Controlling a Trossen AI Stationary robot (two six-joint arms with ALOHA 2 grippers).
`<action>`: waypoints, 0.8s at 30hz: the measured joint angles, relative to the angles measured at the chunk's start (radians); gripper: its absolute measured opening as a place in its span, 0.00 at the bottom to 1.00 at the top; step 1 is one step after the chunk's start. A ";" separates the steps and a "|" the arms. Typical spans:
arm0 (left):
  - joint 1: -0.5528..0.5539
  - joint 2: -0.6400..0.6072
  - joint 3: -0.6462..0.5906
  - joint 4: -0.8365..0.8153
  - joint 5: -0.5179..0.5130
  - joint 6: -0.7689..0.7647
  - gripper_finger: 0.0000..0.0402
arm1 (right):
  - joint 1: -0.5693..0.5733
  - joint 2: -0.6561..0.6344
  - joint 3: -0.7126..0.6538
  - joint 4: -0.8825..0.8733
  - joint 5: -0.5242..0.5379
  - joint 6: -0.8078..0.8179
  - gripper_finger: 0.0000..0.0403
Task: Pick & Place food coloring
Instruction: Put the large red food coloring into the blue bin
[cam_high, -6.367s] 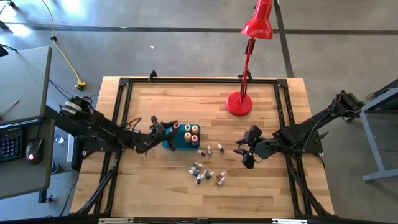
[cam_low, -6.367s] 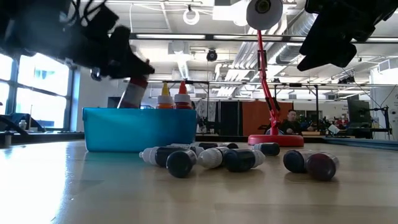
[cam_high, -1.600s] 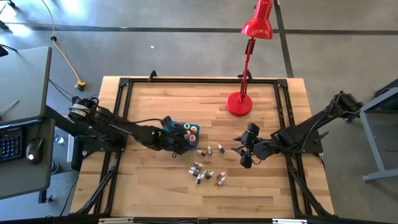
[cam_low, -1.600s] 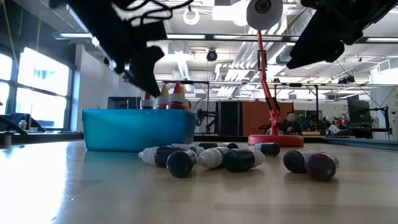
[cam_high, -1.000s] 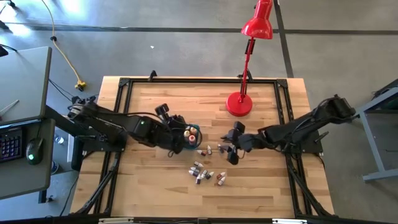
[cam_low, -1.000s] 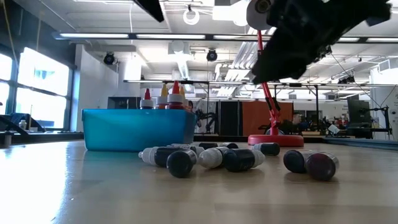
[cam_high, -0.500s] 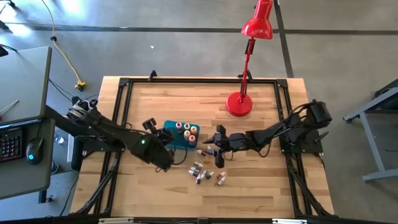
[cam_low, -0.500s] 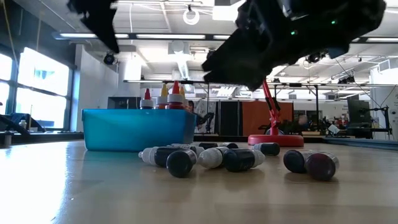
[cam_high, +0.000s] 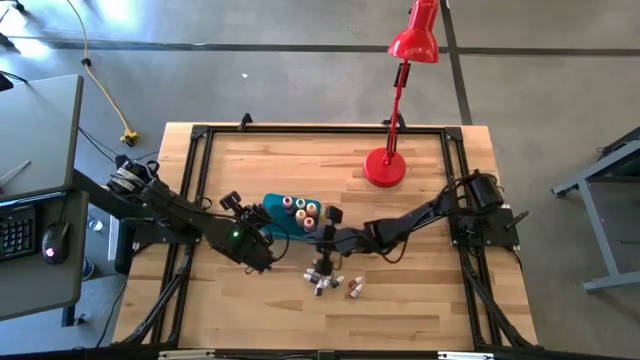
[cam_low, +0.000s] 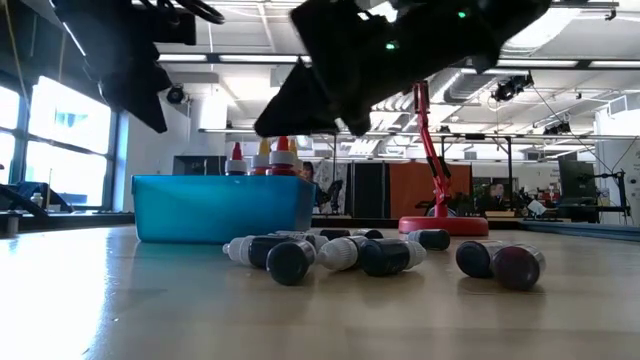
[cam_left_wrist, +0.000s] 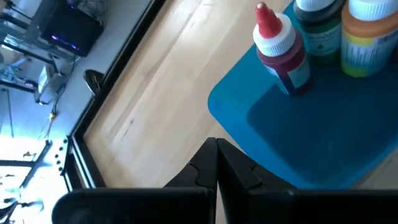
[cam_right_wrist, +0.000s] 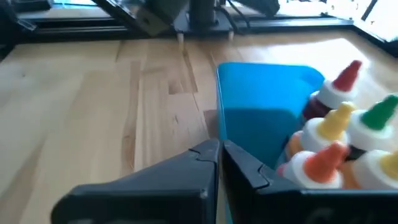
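Several food coloring bottles stand upright in the teal tub. Several more lie on their sides on the table near the tub, also seen in the low view. My left gripper is shut and empty, just off the tub's left end; a red-capped bottle stands ahead of it. My right gripper is shut with nothing between its fingers. It hangs by the tub's right near corner, above the table.
A red desk lamp stands at the back right of the table. A black frame rail runs around the tabletop. Bare wood lies in front of the loose bottles.
My right gripper has travelled toward the table's left edge, from mid-right to the tub's right near corner, and has shut. My left gripper has drawn back from over the tub toward the table's left and near side. The bottle that was tilted in my left gripper now stands upright in the tub; the other bottles have stayed where they were.
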 joint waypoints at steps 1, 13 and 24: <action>0.001 0.000 0.000 0.002 -0.003 0.007 0.00 | -0.004 0.012 0.023 -0.025 -0.003 0.022 0.04; 0.096 0.001 0.000 0.159 0.013 0.244 0.00 | -0.041 0.042 0.068 -0.131 0.069 0.131 0.00; 0.242 0.001 0.000 0.297 0.088 0.423 0.00 | -0.081 0.042 0.067 -0.172 0.078 0.122 0.00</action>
